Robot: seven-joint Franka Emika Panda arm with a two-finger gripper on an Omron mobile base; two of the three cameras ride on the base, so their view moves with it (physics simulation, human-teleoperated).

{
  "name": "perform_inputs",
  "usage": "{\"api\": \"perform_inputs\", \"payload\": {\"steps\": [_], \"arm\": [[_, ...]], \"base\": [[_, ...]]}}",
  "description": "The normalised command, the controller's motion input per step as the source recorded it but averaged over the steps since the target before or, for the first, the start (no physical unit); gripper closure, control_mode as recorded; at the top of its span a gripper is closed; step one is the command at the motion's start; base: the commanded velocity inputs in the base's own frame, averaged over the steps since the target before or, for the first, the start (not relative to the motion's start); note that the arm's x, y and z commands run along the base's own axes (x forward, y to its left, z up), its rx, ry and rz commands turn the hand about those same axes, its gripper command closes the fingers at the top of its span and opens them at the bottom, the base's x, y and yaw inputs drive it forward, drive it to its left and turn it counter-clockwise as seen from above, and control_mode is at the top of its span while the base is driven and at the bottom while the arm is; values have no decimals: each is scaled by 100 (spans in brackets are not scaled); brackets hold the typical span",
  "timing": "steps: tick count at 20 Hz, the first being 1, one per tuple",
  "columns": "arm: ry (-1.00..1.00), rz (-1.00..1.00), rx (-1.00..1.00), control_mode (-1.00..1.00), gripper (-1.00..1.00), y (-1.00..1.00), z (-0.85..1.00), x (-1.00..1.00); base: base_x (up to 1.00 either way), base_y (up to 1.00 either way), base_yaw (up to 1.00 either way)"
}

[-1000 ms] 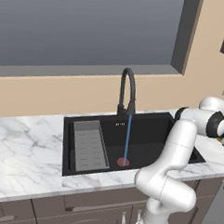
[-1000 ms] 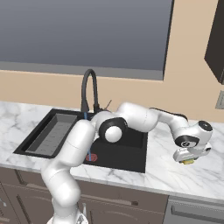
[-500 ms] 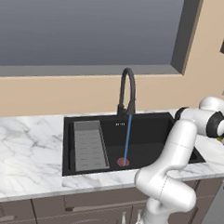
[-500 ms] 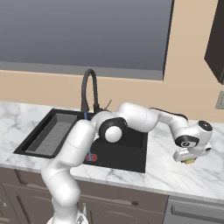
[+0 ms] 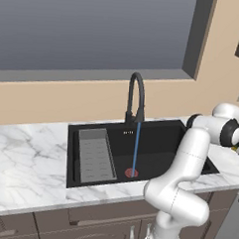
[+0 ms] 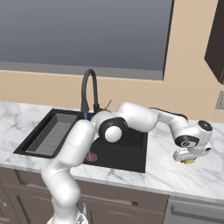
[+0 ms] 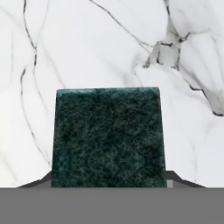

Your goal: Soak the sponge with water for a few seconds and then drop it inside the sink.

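Pincer [image 7: 108, 186] clamped on sponge [image 7: 108, 136]; sponge between fingertips, over counter [image 7: 87, 43]

The sponge [image 7: 107, 135] fills the gap between the fingers; bare marble counter [image 7: 87, 43] lies open beyond them.

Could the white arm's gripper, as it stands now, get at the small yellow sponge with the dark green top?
Probably yes: the gripper is already down on the sponge on the marble counter right of the black sink, its fingers shut on the sponge's sides.

White arm stretched far right, tool [image 6: 189, 161] pointing down, jaws clamped.
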Motion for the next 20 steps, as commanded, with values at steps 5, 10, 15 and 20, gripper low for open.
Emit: {"api": "perform_inputs", "payload": {"steps": [5, 10, 15, 20], "arm": [[0, 0, 0, -100, 100, 23, 31, 0], [0, 0, 0, -100, 100, 40, 30, 0], [0, 0, 0, -100, 100, 58, 11, -4], [0, 1, 0, -100, 100, 64, 18, -8]], "base": [[0, 0, 0], [0, 0, 0], [0, 0, 0], [0, 0, 0]]}}
